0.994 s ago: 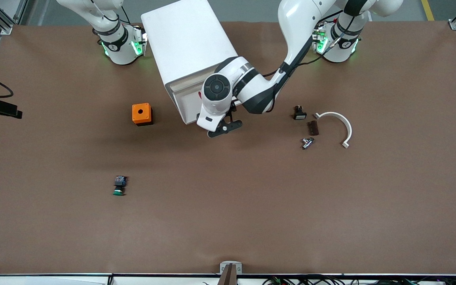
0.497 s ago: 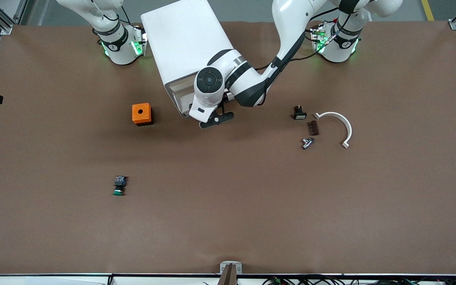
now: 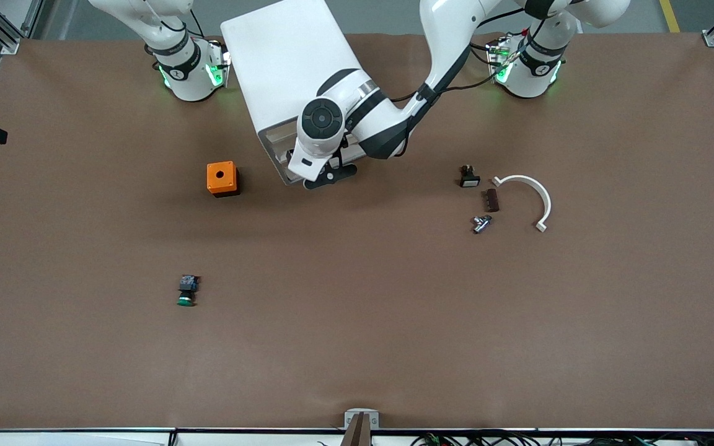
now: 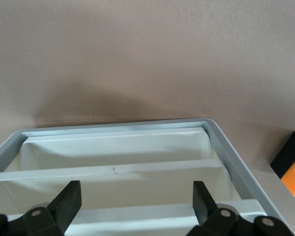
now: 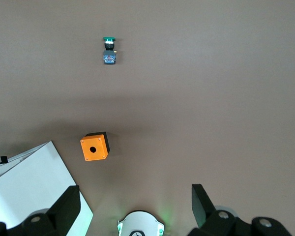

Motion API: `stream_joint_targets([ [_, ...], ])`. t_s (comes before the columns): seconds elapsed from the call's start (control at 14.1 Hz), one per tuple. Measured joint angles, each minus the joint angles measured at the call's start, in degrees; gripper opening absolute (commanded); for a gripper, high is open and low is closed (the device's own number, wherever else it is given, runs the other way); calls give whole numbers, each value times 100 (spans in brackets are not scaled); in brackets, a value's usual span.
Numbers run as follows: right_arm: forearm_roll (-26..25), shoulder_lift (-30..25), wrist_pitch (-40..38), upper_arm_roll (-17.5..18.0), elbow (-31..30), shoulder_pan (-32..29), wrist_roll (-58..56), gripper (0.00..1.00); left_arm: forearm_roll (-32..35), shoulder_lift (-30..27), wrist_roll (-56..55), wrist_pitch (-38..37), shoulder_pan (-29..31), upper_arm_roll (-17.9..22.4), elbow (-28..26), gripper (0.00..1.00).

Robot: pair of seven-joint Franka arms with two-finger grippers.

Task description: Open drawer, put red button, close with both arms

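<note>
The red button cannot be made out in any view. In the front view, the left arm's wrist covers most of the front of the white cabinet (image 3: 286,62), whose drawers are all shut. The left wrist view shows only part of the cabinet's front: pale fronts of shut drawers in a grey frame, with the nearest part cut off by the picture's edge. Whether the button lies in a shut drawer cannot be told.

The left arm reaches from its base across the cabinet's corner, wrist bent down, so that the left tool (image 4: 135,199) hangs before the shut drawers with its fingers (image 4: 69,201) spread wide and nothing between them. The right arm waits; its right tool (image 5: 135,201) hangs high over the right arm's end of the bench (image 3: 394,310), fingers apart and empty.

On the bench, the orange box (image 3: 222,178) sits beside the cabinet, and a green-capped button (image 3: 187,291) lies nearer to the front camera. Toward the left arm's end lie a small black switch (image 3: 468,176), a brown piece (image 3: 490,200), a metal fitting (image 3: 481,223) and a white curved clamp (image 3: 533,195).
</note>
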Motion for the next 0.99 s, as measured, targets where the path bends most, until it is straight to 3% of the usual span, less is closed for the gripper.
stream_joint_targets([
  [0.99, -45, -126, 561, 75, -459, 257, 126, 100, -223, 3, -3, 15, -4, 28, 22, 100],
])
